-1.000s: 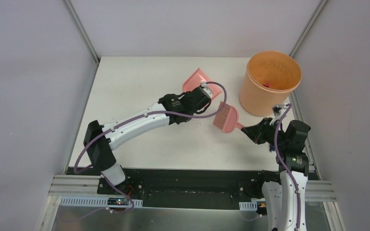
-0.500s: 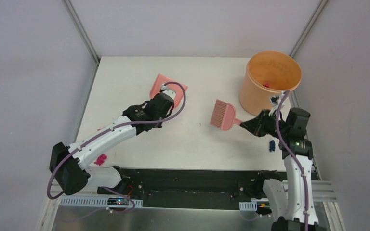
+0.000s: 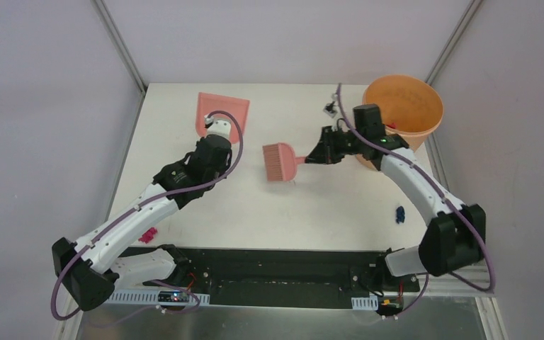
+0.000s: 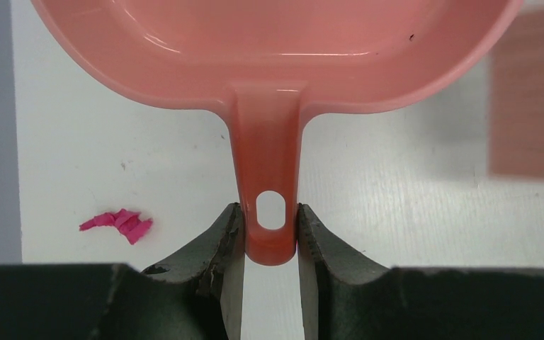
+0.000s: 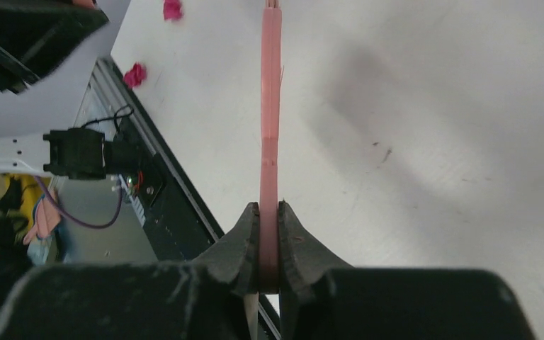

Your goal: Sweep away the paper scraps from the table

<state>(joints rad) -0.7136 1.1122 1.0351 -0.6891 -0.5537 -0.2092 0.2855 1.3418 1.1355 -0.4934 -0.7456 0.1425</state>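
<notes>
My left gripper (image 4: 270,212) is clamping the pan (image 4: 276,57) handle, my right gripper (image 5: 269,211) the brush (image 3: 280,161) handle, and I am judging the scraps (image 4: 117,224), apart from the pan, featherlight: for sweeping, not pinching.

— What sits between the jaws?
— The handle (image 4: 268,163) of the pink dustpan (image 4: 269,64), pinched at its holed end; the pan spreads ahead of them.
— Anything else?
— A magenta paper scrap (image 4: 117,223) on the white surface (image 4: 397,212), left of the jaws.
</notes>
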